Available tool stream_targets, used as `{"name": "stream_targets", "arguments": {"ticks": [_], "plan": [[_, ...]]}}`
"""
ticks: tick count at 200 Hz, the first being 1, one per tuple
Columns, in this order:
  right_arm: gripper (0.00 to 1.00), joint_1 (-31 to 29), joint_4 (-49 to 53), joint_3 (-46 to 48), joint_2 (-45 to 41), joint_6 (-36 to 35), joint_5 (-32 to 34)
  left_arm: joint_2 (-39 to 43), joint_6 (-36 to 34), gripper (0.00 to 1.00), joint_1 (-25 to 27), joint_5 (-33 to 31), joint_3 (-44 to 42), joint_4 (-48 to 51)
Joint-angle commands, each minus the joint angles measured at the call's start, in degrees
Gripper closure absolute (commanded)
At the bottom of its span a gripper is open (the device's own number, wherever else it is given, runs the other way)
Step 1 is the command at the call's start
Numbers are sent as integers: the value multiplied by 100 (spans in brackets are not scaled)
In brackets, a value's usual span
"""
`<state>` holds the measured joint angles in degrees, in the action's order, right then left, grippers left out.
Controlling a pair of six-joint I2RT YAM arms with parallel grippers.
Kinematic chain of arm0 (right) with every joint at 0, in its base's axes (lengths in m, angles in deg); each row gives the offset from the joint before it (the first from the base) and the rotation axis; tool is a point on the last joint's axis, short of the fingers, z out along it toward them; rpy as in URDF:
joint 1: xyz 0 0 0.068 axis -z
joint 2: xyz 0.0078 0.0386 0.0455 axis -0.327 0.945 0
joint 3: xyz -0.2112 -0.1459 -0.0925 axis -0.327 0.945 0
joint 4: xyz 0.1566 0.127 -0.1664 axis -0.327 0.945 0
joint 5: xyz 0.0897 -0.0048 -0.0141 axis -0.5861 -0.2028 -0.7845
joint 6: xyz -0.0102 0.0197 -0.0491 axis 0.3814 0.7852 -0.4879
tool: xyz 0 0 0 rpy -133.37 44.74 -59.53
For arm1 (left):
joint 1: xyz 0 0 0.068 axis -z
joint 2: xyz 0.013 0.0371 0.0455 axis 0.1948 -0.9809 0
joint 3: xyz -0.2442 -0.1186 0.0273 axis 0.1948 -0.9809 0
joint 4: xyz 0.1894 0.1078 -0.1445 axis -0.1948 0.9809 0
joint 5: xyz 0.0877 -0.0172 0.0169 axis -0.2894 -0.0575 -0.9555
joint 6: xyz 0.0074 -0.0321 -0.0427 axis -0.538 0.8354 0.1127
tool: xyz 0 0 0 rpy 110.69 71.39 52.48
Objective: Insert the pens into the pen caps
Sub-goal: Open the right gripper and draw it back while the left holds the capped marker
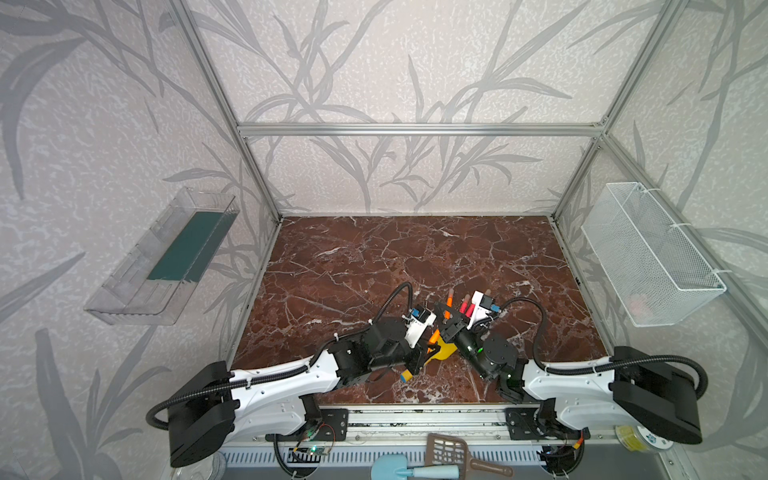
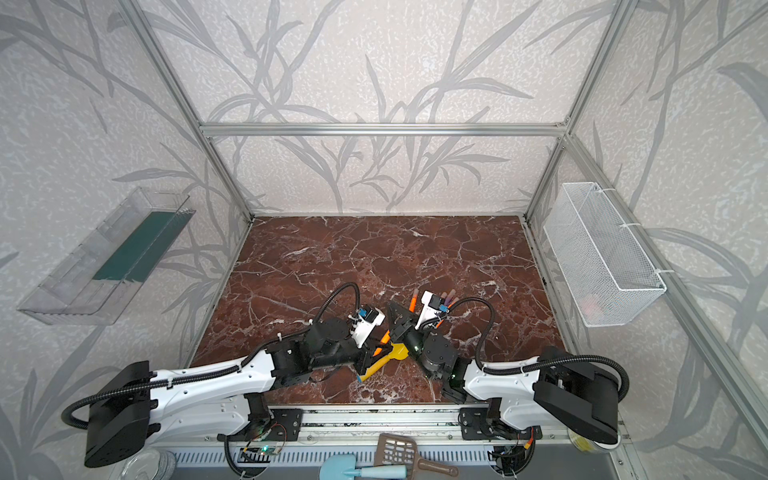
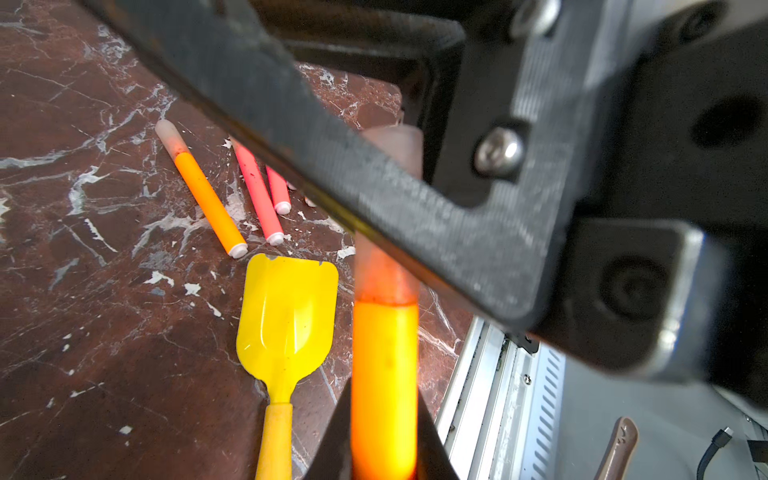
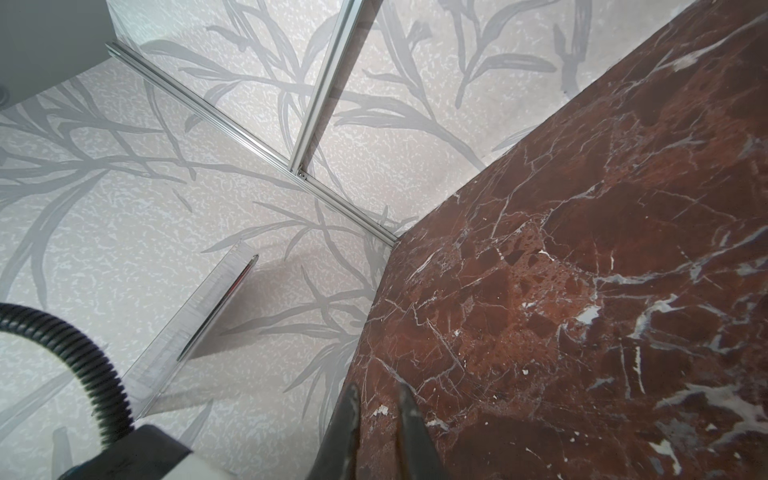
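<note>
Judged light, stiff, slick, the orange pen (image 3: 384, 345) sits clenched by its barrel in the left hand (image 3: 384, 419); the right hand (image 4: 376, 403) apparently pinches its pen cap (image 3: 386, 274).

- You have open table (image 1: 374, 257) across the far half.
- At front centre, pens (image 3: 208, 195) and shovel (image 3: 286, 316) lie close together, blocking your low passes.

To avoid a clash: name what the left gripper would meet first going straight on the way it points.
Probably the right gripper: its finger crosses just ahead, over the capped end of the orange pen the left gripper holds. Depth unclear.
</note>
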<state>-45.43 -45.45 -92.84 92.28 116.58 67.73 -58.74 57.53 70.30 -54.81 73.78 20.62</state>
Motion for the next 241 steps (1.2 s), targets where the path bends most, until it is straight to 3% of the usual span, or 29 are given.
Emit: {"name": "stream_targets", "arguments": {"ticks": [1,29,84,120,148,163,192,236,241], "plan": [[89,-590,1430,-137,-264,-252,-1059,-23,218,100,-436,-878,466,-1466],[82,-576,1686,-21,-700,-409,-825,34,98,100,-316,-523,350,-1501],[71,-450,2247,25,-1372,-626,-882,120,-185,100,226,-518,203,-1573],[62,-416,2439,-74,-1437,-617,-1105,147,-155,100,316,-1075,195,-1525],[60,-422,3051,-219,-1431,-444,-809,241,-136,100,311,-1183,141,-1562],[65,-408,2822,-158,-1373,-513,-840,246,-154,100,309,-1057,166,-1545],[89,-402,2815,-273,-1239,-554,-863,192,-162,100,308,-923,185,-1598],[99,-254,2947,-366,-1009,-423,-709,149,-145,100,314,-661,103,-1668],[99,-212,3007,-380,-986,-386,-702,154,-138,95,307,-659,69,-1677]]}}
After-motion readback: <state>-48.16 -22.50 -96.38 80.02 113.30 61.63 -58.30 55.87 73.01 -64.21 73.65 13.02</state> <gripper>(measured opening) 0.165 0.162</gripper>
